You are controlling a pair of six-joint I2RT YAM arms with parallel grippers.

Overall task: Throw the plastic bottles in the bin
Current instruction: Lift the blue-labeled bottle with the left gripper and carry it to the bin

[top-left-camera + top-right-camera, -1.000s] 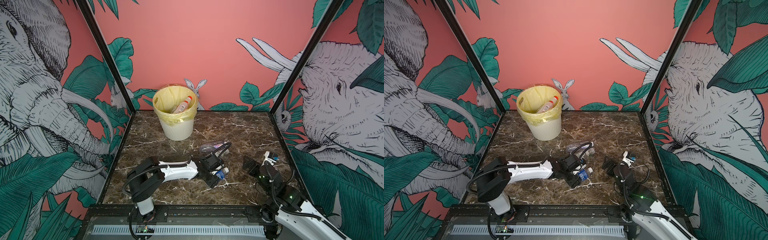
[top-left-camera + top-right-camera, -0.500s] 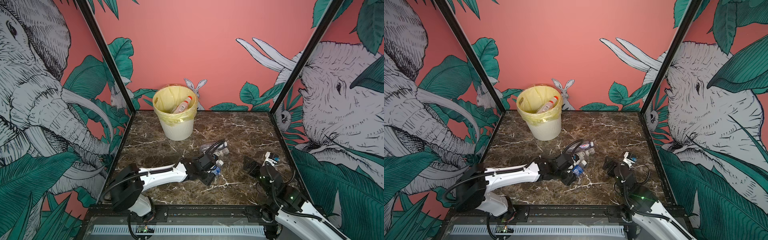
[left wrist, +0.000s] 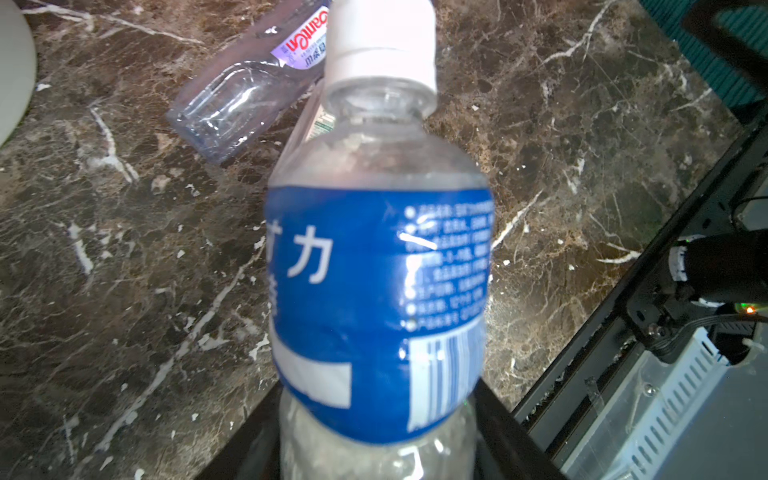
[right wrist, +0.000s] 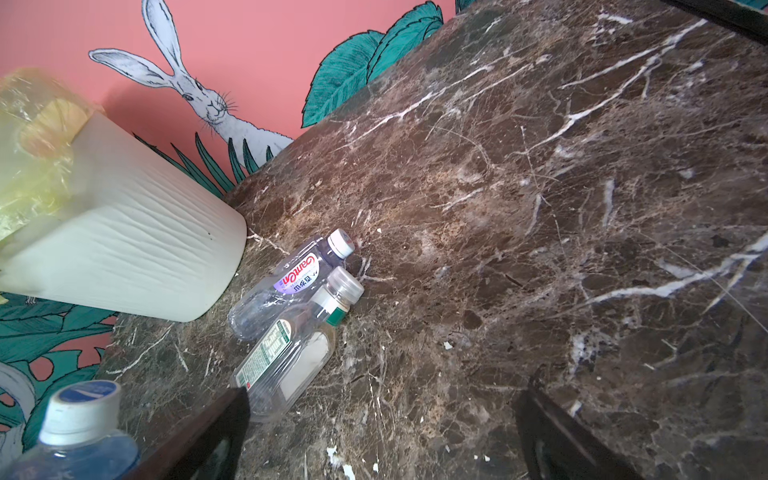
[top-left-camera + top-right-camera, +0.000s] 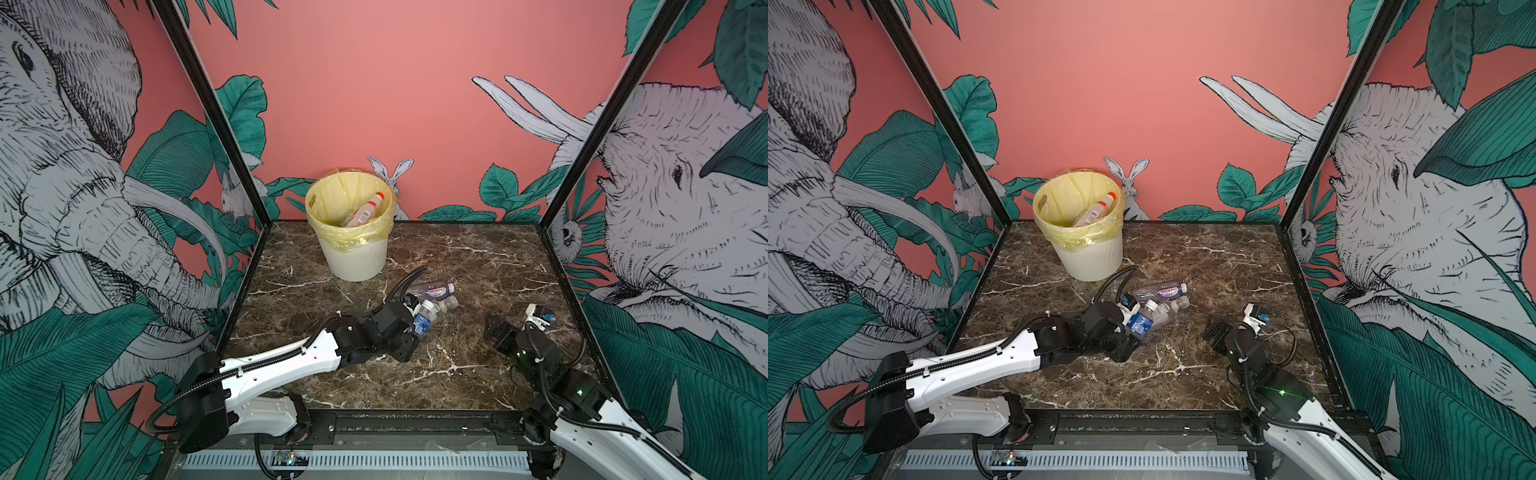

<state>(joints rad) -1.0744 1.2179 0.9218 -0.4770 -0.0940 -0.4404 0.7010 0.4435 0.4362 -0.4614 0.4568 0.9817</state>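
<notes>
tabletop (image 5: 478,257): dark brown marble, white veins | walls (image 5: 374,83): pink, elephant-rabbit-leaf mural | frame posts (image 5: 211,104): black

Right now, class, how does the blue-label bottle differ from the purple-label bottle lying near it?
Label: the blue-label bottle wears a dark blue wrap; the purple-label bottle has a pale purple one with red lettering. State: the blue-label bottle is clamped in the left gripper; the purple-label bottle lies loose on its side on the table. Both are clear plastic with white caps, and neither is in the bin.
</notes>
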